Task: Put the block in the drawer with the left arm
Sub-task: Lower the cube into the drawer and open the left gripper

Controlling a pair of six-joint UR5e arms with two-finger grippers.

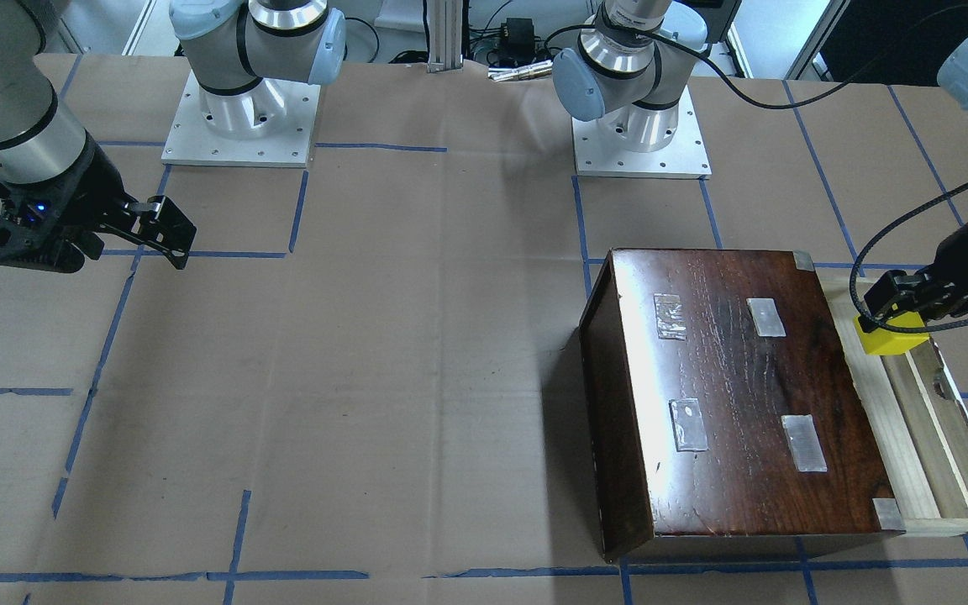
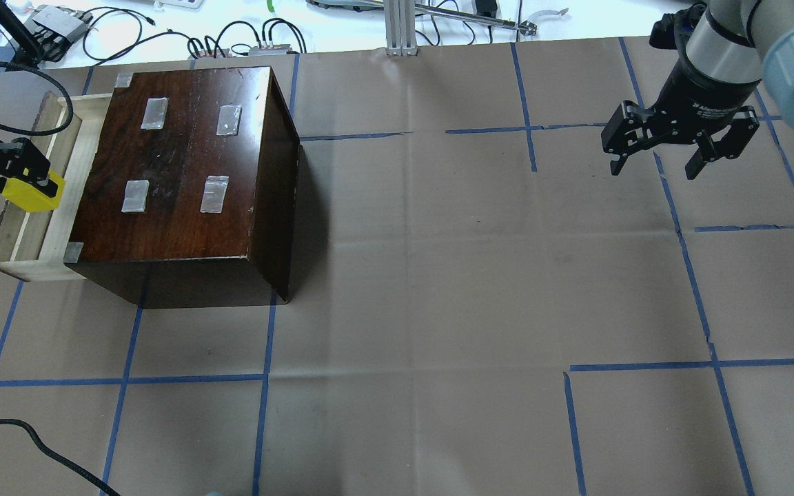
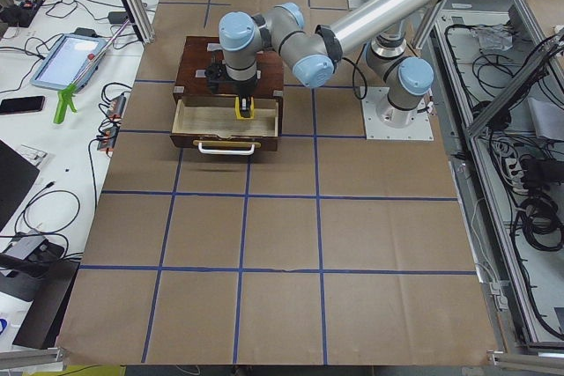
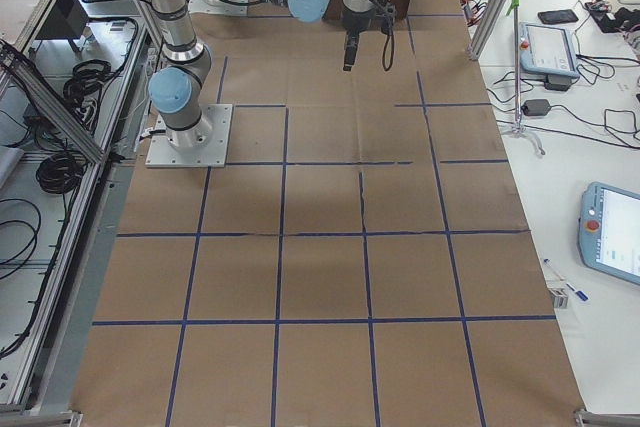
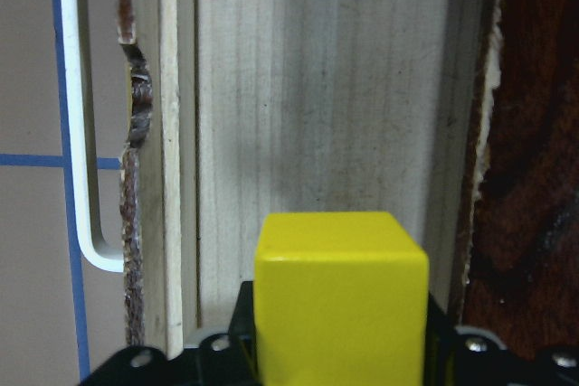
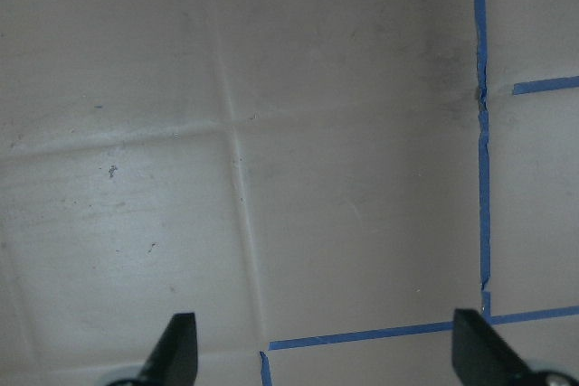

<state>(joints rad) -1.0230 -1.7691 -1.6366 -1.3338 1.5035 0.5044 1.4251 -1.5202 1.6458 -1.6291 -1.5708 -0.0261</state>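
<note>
The left end effector (image 1: 894, 315) is seen pressed onto the yellow block (image 1: 894, 334), which is pinched between its black fingers (image 5: 434, 341) from two opposite sides. In the left wrist-mounted view the block's top and front faces are shown clear of the fingers. The block is held over the pulled-out drawer (image 1: 946, 470), above the pale wooden floor and nearer the cabinet (image 1: 736, 395) than the drawer's dark front. The block is held clear of the drawer floor. A white handle (image 3: 224, 148) is fixed to the drawer front, and a round notch is cut into the front's upper edge. The drawer is drawn out from under the cabinet's glossy dark-brown top, on which six silver tape patches (image 2: 154, 113) are stuck. A thick black braided cable (image 1: 887, 227) is looped from the left wrist down to the end effector.

The right end effector (image 2: 653, 170) is held spread wide, with nothing between its fingers, above bare brown paper on the worktop (image 2: 438, 275). It is kept well apart from the cabinet, at the far side of the worktop. Blue tape lines (image 2: 125, 379) are laid across the paper in a grid
</note>
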